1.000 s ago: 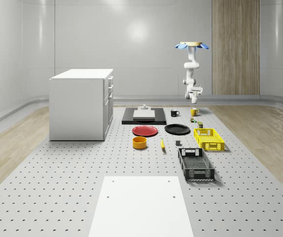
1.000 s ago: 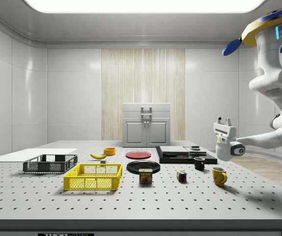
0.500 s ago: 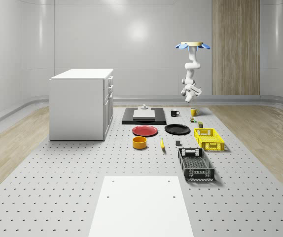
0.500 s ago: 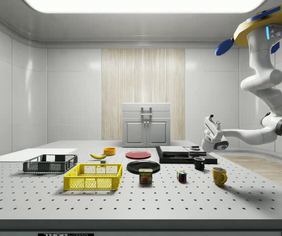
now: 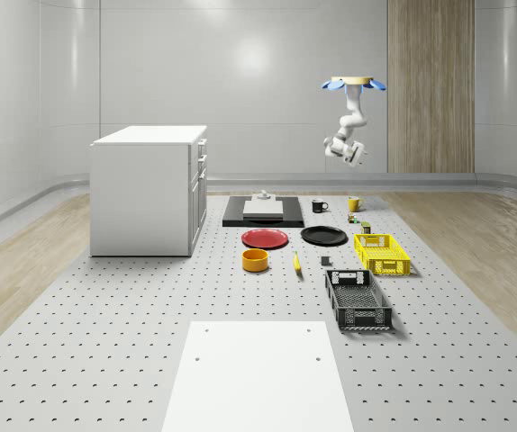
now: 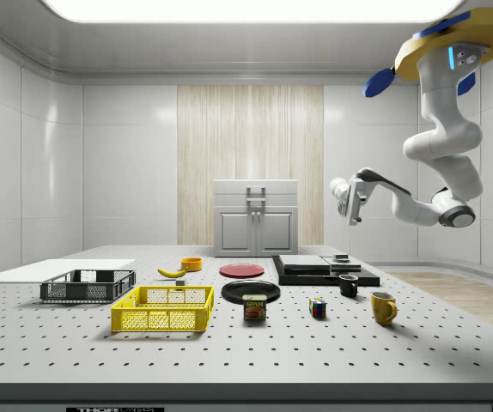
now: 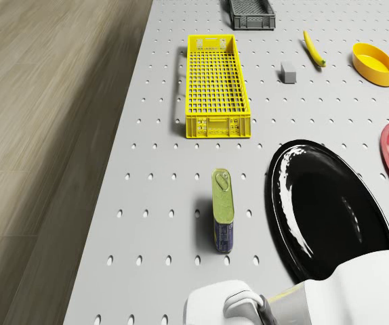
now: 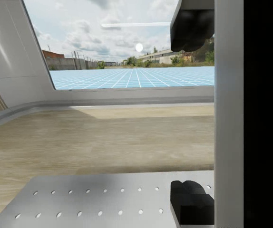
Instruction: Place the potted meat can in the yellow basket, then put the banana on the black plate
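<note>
Two fingertips (image 8: 192,28) of mine show spread apart in the wrist view, nothing between them. My gripper (image 6: 346,199) is raised high, pointing sideways, above the far end of the table (image 5: 105,342). My drone (image 6: 442,39) hovers up near the ceiling at the side view's right. Potted meat can (image 7: 223,210) stands on the table between the yellow basket (image 7: 215,84) and black plate (image 7: 326,206), apart from both. Banana (image 7: 312,48) lies on the table near the orange bowl (image 7: 373,63).

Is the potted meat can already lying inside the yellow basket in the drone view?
No. The potted meat can stands on the table, apart from the yellow basket, beside the black plate.
</note>
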Motion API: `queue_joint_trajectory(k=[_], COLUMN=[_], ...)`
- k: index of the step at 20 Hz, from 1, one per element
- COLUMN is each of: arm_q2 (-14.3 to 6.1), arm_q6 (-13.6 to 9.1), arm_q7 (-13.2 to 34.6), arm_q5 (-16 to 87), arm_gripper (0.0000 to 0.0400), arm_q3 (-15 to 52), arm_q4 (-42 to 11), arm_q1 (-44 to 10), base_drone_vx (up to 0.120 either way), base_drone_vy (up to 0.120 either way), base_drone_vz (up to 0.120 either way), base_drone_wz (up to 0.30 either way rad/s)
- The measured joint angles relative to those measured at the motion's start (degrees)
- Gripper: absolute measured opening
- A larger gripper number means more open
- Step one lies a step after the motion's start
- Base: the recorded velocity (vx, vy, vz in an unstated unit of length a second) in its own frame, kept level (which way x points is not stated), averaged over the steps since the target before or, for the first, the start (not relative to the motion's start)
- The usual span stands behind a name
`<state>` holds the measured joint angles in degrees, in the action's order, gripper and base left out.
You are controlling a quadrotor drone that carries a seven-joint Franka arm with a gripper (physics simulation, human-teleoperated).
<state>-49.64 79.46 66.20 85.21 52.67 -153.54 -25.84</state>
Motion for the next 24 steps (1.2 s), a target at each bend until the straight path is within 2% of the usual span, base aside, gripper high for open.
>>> queue_joint_trajectory(k=[2, 5, 8, 11, 16, 24], arm_q2=[-1.54, -3.71, -5.67, -7.35, -9.61, -12.48], arm_q6=[-2.53, -6.58, -9.70, -11.59, -12.68, -11.82], arm_q7=[5.03, 11.34, 15.82, 18.82, 21.72, 23.92], arm_q5=[9.55, 19.14, 24.33, 26.89, 28.33, 27.99], arm_gripper=[0.0400, 0.0400, 0.0400, 0.0400, 0.0400, 0.0400], arm_q3=[4.82, 10.14, 13.62, 15.84, 17.97, 19.69], arm_q4=[-4.87, -9.12, -11.05, -11.89, -12.33, -12.35], arm_q1=[-6.26, -15.05, -21.79, -26.36, -30.70, -33.65], base_drone_vx=[0.120, 0.120, 0.120, 0.120, 0.120, 0.120], base_drone_vy=[0.000, -0.013, -0.120, -0.120, -0.024, 0.000], base_drone_vz=[-0.120, -0.120, -0.120, -0.120, -0.120, -0.120], base_drone_wz=[0.000, 0.000, 0.000, 0.000, 0.000, 0.000])
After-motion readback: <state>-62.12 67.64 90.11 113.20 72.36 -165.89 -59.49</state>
